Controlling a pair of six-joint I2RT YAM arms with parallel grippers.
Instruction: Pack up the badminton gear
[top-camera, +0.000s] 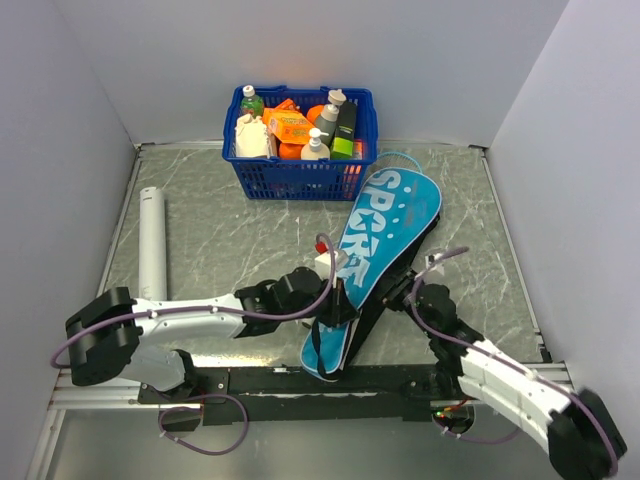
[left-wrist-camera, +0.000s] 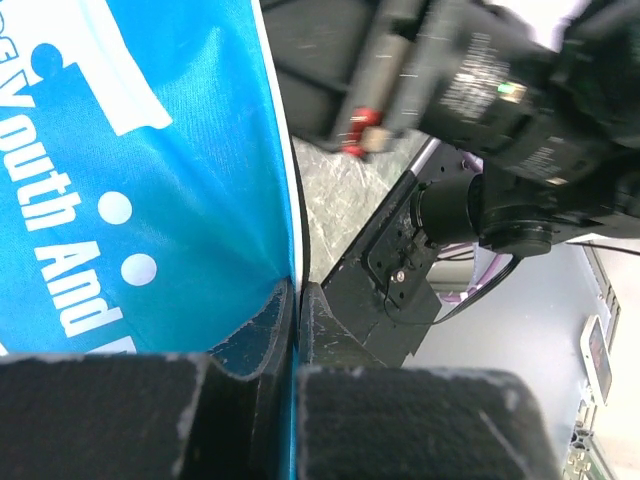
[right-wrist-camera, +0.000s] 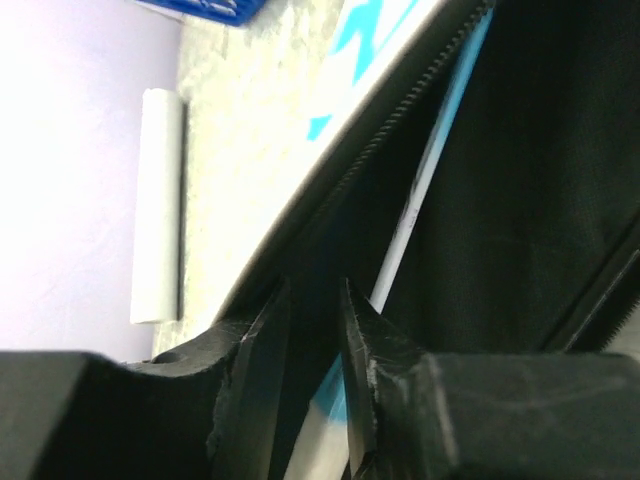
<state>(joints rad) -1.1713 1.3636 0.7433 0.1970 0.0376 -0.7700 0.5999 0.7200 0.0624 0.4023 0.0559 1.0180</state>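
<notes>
Teal racket-shaped fabric "SPORT" case (top-camera: 385, 235) lies diagonal, worktop (top-camera: 230, 240) centre-right toward near edge. Left tool (left-wrist-camera: 297, 292) pinched shut on flap edge, likely lifting mouth open. Right tool (right-wrist-camera: 315, 300) narrow inside, pale blue racket shaft (right-wrist-camera: 405, 235) between fingers (right-wrist-camera: 260, 360); grip cannot tell. Long white tube (top-camera: 152, 245) at left edge.

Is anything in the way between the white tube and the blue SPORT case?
Nothing visible: only bare table lies between the white tube and the SPORT case. The left arm lies nearer the robot, beside that path.
</notes>
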